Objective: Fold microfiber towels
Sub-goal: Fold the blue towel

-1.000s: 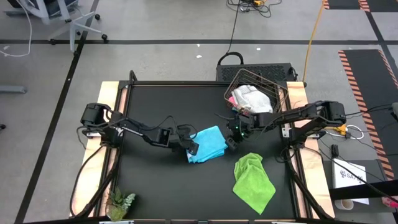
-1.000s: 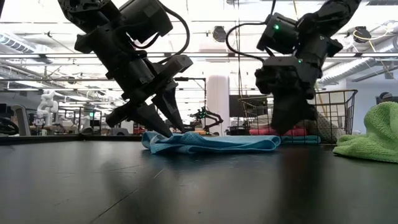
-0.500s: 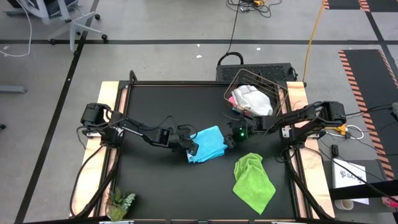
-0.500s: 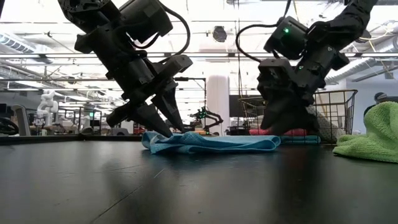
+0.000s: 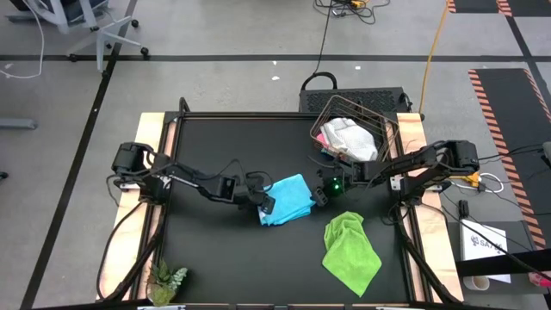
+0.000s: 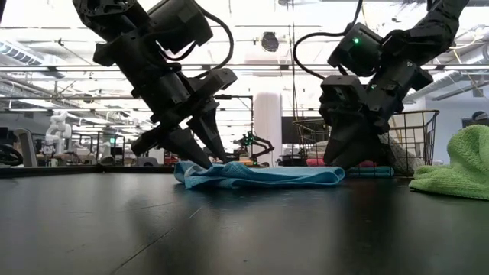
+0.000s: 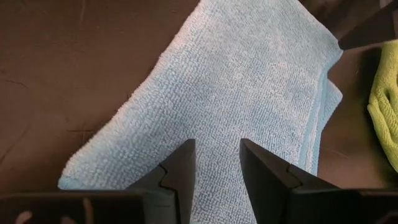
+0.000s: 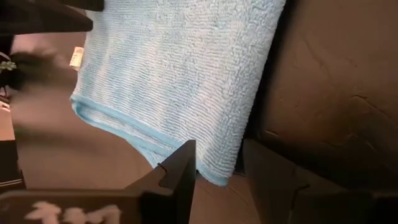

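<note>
A light blue microfiber towel (image 5: 291, 198) lies flat on the black table (image 5: 215, 250); a second layer shows along one edge (image 7: 329, 99). My left gripper (image 5: 265, 205) is open and slants down onto the towel's left end (image 6: 191, 169). My right gripper (image 5: 317, 196) is open at the towel's right edge (image 8: 249, 143). One of its fingers (image 8: 183, 168) is over the cloth and the other (image 8: 267, 171) over bare table. A lime green towel (image 5: 351, 250) lies crumpled at the near right. My left gripper stands with both open fingertips (image 7: 186, 155) on the towel's top face near its left end (image 7: 214, 130), slanting down from the table's left. Nothing is pinched, and cloth shows flat in the gap. My right gripper: I cannot tell whether its fingertips touch the towel.
A wire basket (image 5: 355, 129) at the far right holds white and pink cloths. A small green plant (image 5: 165, 280) stands at the near left corner. Bare table lies near and to the left of the blue towel.
My right gripper has come down a little at the blue towel's right edge, tipping and rolling its wrist. Its fingers have stayed open. The towel lies as before.
</note>
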Available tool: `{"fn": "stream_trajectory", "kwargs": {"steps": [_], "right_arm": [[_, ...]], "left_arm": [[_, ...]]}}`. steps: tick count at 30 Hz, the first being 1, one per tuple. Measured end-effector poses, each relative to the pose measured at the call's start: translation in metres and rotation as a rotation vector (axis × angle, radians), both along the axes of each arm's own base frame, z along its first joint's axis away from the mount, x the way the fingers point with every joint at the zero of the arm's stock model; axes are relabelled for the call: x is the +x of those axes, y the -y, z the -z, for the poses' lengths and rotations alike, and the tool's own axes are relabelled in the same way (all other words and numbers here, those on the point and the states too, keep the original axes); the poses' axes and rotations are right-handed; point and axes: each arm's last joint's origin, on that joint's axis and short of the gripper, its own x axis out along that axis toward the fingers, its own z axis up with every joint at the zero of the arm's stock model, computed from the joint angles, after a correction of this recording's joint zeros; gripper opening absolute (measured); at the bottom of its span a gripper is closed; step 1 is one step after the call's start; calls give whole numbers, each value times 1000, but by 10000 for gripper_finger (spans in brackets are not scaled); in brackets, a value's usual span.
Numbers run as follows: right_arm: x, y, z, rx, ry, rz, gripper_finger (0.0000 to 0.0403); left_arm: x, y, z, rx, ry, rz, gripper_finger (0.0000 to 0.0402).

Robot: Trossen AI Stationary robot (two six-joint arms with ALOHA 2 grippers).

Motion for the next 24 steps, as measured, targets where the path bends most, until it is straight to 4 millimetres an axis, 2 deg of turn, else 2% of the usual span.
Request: {"fn": "stream_trajectory", "kwargs": {"steps": [3,10,18,21,24], "right_arm": [[0,-1,0,-5,6,-9,119],[1,-9,-1,-17,12,-52,72],[1,-9,0,-43,11,-42,59],[3,-9,-1,-38,29,-38,34],[9,-10,-8,8,119,-57,6]], "left_arm": [[0,-3,0,0,0,-9,126],[1,-9,0,3,0,-25,126],[1,-10,0,12,-2,-18,126],[1,-10,0,12,-2,-17,126],[1,-10,0,12,-2,-17,126]]}}
